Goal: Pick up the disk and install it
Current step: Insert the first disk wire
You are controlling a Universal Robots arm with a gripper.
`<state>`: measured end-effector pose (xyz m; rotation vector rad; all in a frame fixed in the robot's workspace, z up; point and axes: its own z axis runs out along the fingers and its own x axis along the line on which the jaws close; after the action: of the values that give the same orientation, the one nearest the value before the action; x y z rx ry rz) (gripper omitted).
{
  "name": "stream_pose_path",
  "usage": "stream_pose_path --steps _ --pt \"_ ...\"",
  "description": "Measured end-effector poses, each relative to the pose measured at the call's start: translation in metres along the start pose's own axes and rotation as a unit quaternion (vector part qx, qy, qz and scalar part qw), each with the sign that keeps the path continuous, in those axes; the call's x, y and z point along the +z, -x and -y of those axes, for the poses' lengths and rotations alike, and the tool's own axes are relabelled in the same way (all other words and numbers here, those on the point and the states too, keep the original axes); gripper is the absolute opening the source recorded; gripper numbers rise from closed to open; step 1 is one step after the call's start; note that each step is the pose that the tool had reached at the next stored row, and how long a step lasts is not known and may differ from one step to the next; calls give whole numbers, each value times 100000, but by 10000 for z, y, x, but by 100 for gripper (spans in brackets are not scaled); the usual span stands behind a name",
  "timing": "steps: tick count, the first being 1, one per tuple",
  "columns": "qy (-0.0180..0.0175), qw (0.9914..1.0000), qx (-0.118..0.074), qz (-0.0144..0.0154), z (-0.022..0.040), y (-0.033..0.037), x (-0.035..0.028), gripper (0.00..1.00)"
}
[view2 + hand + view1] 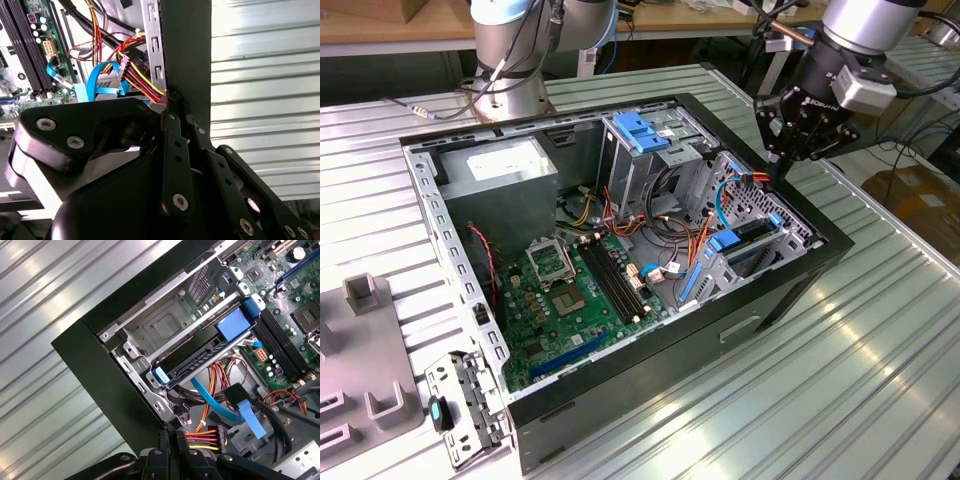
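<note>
Hand (172, 440) above open computer case (790, 290), disk (200, 360) seated inside.

Disk (200, 360) seated edge-up in case bay (165, 325).

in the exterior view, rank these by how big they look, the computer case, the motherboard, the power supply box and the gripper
1. Computer case, by far the largest.
2. Motherboard.
3. Power supply box.
4. Gripper, though its mount makes it look close to the power supply box, so the last two are unsure.
</note>
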<state>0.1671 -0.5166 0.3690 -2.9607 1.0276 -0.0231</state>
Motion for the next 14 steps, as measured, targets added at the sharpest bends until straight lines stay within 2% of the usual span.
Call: stream_pose_path --steps 3,6,8,9,11,14 --pt "33 99965 2645 -32 0 0 1 17" --pt "60 99865 5188 -63 0 0 2 17" --pt "78 99754 7010 -83 0 0 3 17" --pt "88 99665 8180 -95 0 0 4 17" --pt "111 99541 9566 -117 -1 1 4 17" --pt "112 99536 9625 -116 -30 33 3 17"
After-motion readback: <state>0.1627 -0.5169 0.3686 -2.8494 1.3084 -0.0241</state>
